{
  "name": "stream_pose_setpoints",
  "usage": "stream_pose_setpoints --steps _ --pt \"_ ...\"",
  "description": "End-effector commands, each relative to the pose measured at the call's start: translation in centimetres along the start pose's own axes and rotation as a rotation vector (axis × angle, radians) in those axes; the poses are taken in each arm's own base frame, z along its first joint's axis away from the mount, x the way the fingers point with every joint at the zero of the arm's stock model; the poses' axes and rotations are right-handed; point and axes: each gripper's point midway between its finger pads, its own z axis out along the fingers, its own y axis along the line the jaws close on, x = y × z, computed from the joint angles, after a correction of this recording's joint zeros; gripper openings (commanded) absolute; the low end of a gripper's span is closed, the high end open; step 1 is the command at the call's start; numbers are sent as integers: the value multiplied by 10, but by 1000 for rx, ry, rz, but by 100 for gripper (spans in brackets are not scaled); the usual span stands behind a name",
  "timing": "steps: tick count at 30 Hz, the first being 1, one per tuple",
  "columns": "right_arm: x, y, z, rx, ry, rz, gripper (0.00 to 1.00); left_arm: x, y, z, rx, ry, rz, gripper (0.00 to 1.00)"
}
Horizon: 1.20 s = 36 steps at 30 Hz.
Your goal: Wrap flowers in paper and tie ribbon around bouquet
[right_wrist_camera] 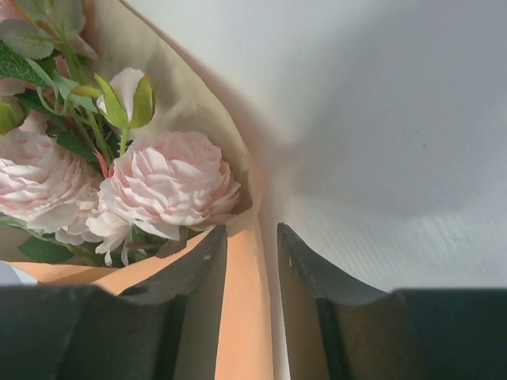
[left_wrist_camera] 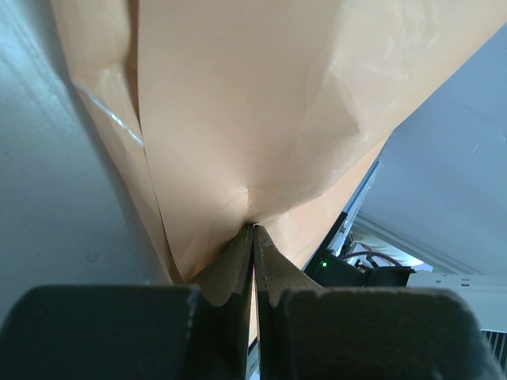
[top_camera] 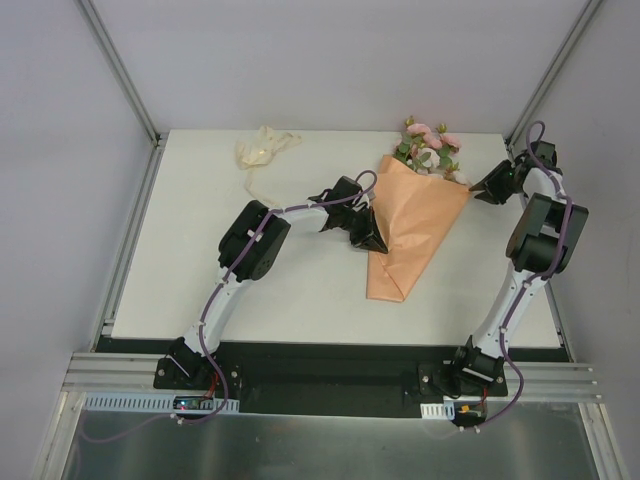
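The bouquet lies on the white table: pale pink flowers [top_camera: 430, 145] with green leaves stick out of the wide far end of a peach-orange paper [top_camera: 410, 225] cone. My left gripper [top_camera: 372, 240] is shut on the cone's left edge; in the left wrist view the paper [left_wrist_camera: 261, 103] is pinched at the tips of the left gripper [left_wrist_camera: 253, 228]. My right gripper [top_camera: 478, 190] is at the cone's upper right rim. In the right wrist view the right gripper [right_wrist_camera: 251, 229] stands open, with the paper's rim [right_wrist_camera: 242, 317] between its fingers and a bloom [right_wrist_camera: 162, 186] just left. The cream ribbon [top_camera: 262, 148] lies bunched at the far left.
The table [top_camera: 300, 290] is white, with metal frame posts [top_camera: 120, 70] at the far corners and grey walls around. Both arm bases [top_camera: 190, 370] sit on the rail at the near edge.
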Motion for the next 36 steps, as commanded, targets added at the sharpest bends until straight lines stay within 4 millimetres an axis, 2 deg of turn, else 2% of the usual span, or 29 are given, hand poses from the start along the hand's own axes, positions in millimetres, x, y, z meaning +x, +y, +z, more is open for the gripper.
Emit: stream_pose_setpoints --steps 1,9,13,19,20,21,26,28,29,32,35,36 --pt "-19 16 -1 -43 -47 -7 36 10 34 -1 -91 28 -60 0" --pt "-24 25 7 -80 -42 22 38 9 35 1 -90 31 -65 0" --pt "-26 29 9 -99 -34 33 35 10 35 1 -92 32 -65 0" --pt "-30 32 9 -103 -44 40 10 10 37 0 -98 28 -65 0" --pt "-31 32 10 -105 -46 42 3 11 37 0 -99 28 -67 0" --pt "-33 33 10 -106 -48 45 1 12 38 0 -100 31 -67 0" --pt "-50 35 12 -90 -85 50 1 11 43 0 -108 30 -69 0" --pt "-56 29 17 -62 -103 50 1 13 46 1 -111 37 -80 0" --pt "-68 35 14 -69 -133 33 1 13 46 2 -109 39 -85 0" --pt "-85 40 18 -75 -167 4 1 15 48 2 -117 41 -102 0" --pt "-93 46 11 -88 -170 2 1 16 48 1 -124 33 -94 0" --pt "-90 44 6 -68 -159 13 1 15 48 0 -124 32 -95 0"
